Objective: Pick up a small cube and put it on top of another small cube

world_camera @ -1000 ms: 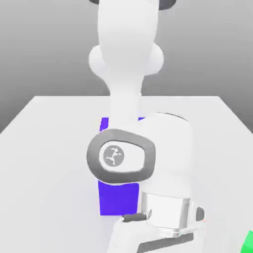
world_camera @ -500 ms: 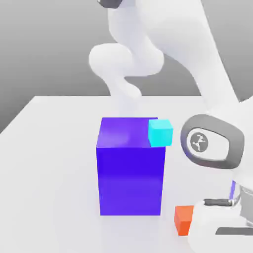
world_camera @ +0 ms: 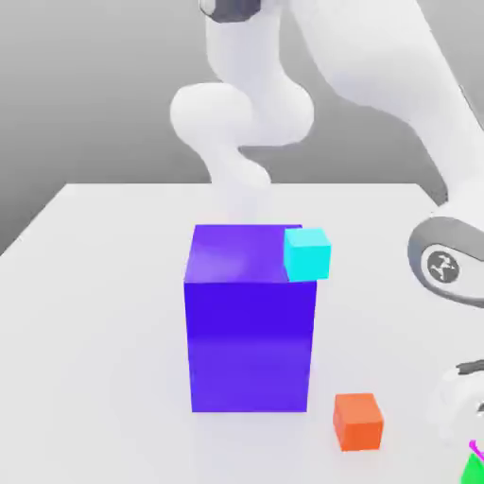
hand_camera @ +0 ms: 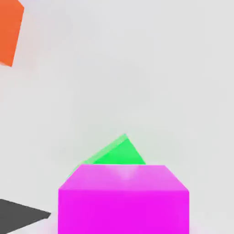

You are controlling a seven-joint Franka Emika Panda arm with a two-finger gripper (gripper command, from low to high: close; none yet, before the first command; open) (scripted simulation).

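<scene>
Grey backdrop, white counter (world_camera: pixel 104 284). End effector's jaw state: I cannot tell. Magenta cube (hand_camera: pixel 123 199) sits over the green cube (hand_camera: pixel 116 154), apparently stacked; orange cube (hand_camera: pixel 10 32) lies toward ten o'clock.

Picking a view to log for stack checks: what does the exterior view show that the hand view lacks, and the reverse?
Exterior view alone: the big blue-purple block, the cyan cube by its top corner, the white arm and the table's edges. Hand view alone: part of the magenta cube's near face, with the green cube partly hidden behind it. Shared: the orange cube, the tabletop, and slivers of magenta and green at the exterior view's bottom right corner.
</scene>
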